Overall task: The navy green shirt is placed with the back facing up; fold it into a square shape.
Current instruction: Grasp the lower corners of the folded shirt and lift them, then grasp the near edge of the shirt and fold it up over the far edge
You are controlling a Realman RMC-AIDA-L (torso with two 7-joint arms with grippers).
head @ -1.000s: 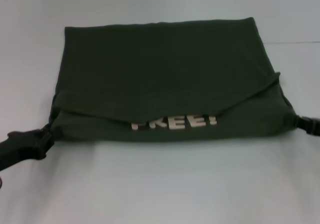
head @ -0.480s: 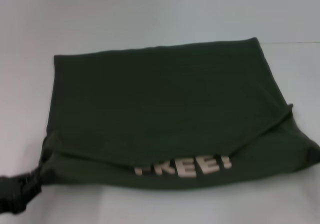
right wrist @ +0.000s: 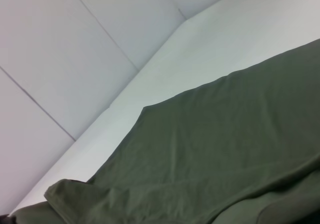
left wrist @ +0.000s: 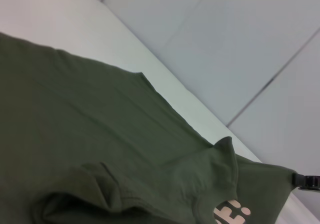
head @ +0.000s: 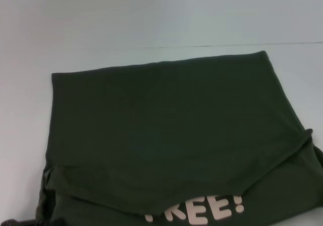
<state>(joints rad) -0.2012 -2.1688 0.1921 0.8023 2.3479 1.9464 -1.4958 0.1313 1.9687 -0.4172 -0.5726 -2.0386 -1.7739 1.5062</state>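
The large dark olive-green short-sleeved shirt of soft matte fabric (head: 171,135) lies on the flat white table surface (head: 151,19), filling the near part of the head view and running off its bottom edge. It is partly folded: an upper layer of plain fabric covers most of it, and this layer's slanting lower edge crosses a second layer beneath. On that lower layer, pale block lettering (head: 202,212) shows at the near edge (only "REE!" is readable, the rest being under the fold). The far edge of the shirt lies straight, tilted slightly across the table.

In the left wrist view, the right gripper (left wrist: 306,181) appears as a small black part touching the shirt's near right corner, whose cloth is drawn to a point there; its fingers are pinching the cloth. The left gripper is pinching the cloth too.
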